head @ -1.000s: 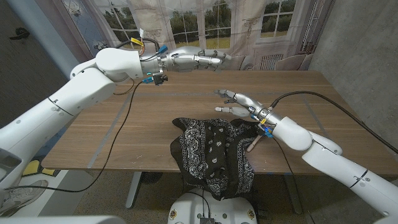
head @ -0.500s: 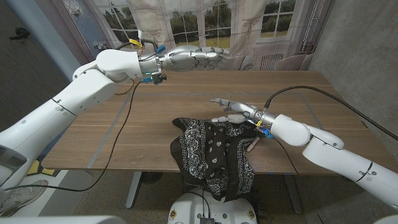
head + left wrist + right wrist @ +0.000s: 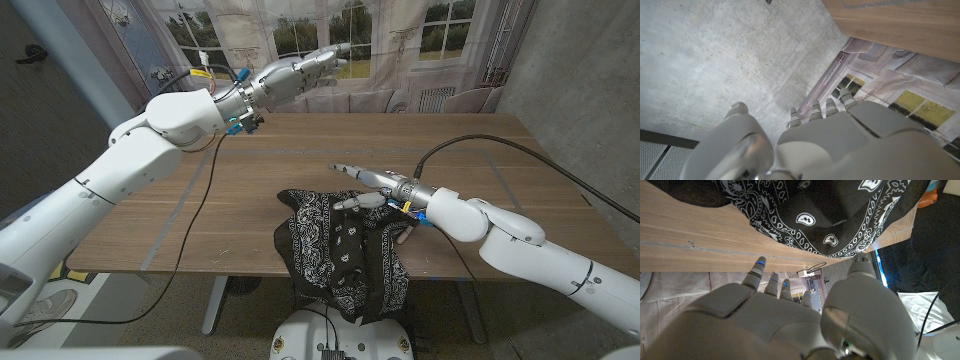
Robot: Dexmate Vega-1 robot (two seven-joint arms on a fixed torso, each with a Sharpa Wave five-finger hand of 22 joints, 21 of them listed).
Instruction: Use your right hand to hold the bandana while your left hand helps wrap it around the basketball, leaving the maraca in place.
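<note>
Right hand [image 3: 372,185] open over bandana [image 3: 340,245] (left hand [image 3: 300,72] raised).

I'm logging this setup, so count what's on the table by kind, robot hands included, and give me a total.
Bandana, black with white print, draped over a bulge and hanging off the table's near edge: 1
Wooden handle sticking out from under the cloth, likely the maraca: 1
Robot hands, left hand and right hand: 2
Total: 4

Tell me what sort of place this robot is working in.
Probably a lab or test room dressed to look domestic: a printed backdrop of windows and trees hangs behind the wooden table, beside a bare concrete wall, with cables running across the tabletop.
</note>
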